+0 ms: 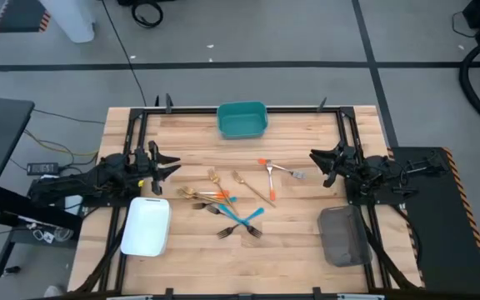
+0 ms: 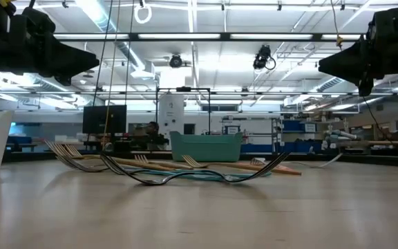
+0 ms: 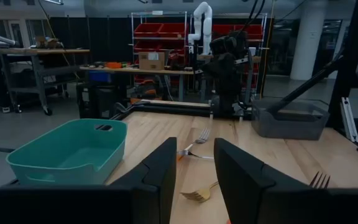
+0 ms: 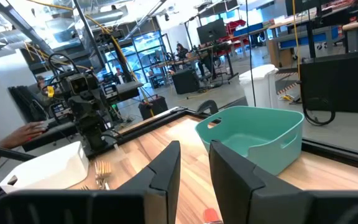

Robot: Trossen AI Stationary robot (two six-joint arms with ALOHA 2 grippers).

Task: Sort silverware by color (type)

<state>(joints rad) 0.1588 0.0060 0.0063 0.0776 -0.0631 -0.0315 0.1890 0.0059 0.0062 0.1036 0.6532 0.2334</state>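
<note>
the silverware (image 1: 232,200) lies in a loose heap in the middle of the table (image 1: 190,258). there are gold forks (image 1: 197,194) toward the left side, blue-handled forks (image 1: 240,221) crossed over each other toward the near edge, and orange-handled forks (image 1: 275,169) toward the right side. none of it is in a tray yet. the teal tray (image 1: 242,119) sits at the far edge, the white tray (image 1: 147,225) at the near left and the grey tray (image 1: 342,234) at the near right.

these forks look thin, light, hard and smooth, so i think they could slip or spin. they lie flat and some rest on each other. the best place to grab one is likely the middle of its handle, picking one that lies apart from the rest first.

the left gripper (image 1: 167,164) hangs above the left side of the table. its fingers (image 3: 160,180) are a little way apart and hold nothing. the right gripper (image 1: 317,158) hangs above the right side. its fingers (image 4: 166,168) also have a small gap and hold nothing.
</note>
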